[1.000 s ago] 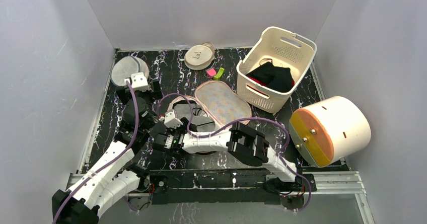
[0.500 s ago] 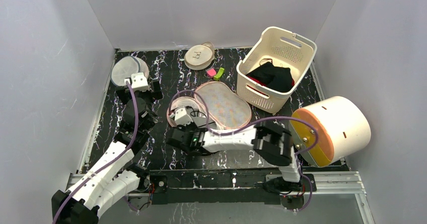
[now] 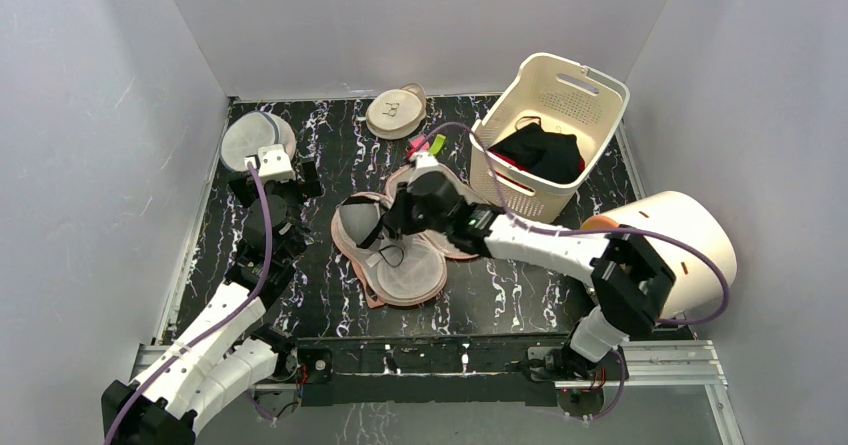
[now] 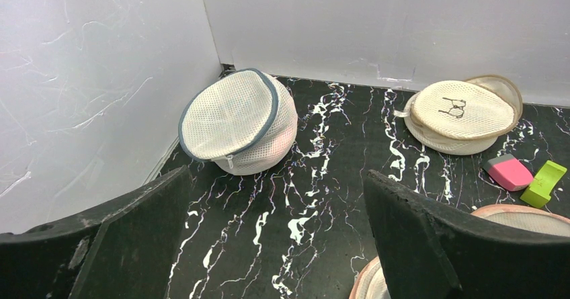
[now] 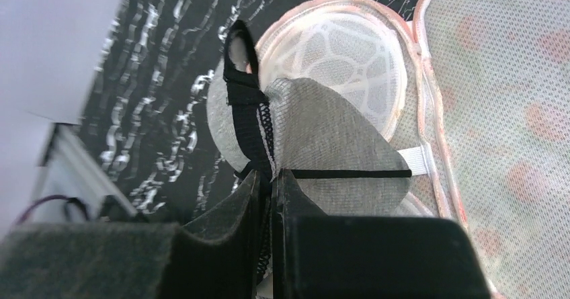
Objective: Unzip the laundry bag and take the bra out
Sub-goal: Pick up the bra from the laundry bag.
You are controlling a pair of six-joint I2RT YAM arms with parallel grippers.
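R gripper point(image 5: 269, 178) clamped on bra point(image 5: 322, 138) strap; bra sits over laundry bag's point(image 5: 511, 111) open left lobe. L gripper point(image 4: 282, 225) agape, further left of bag, so I'd pull w/ R.

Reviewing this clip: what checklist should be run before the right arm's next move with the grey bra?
1. Beige-pink two-lobed mesh laundry bag unzipped and spread open: ok.
2. Right gripper shut on the small grey bra, near its black strap: ok.
3. Bra clear of the bag: not ok, it hangs over one open lobe.
4. Strap free of snags: cannot tell.
5. Left gripper open, holding nothing: ok.
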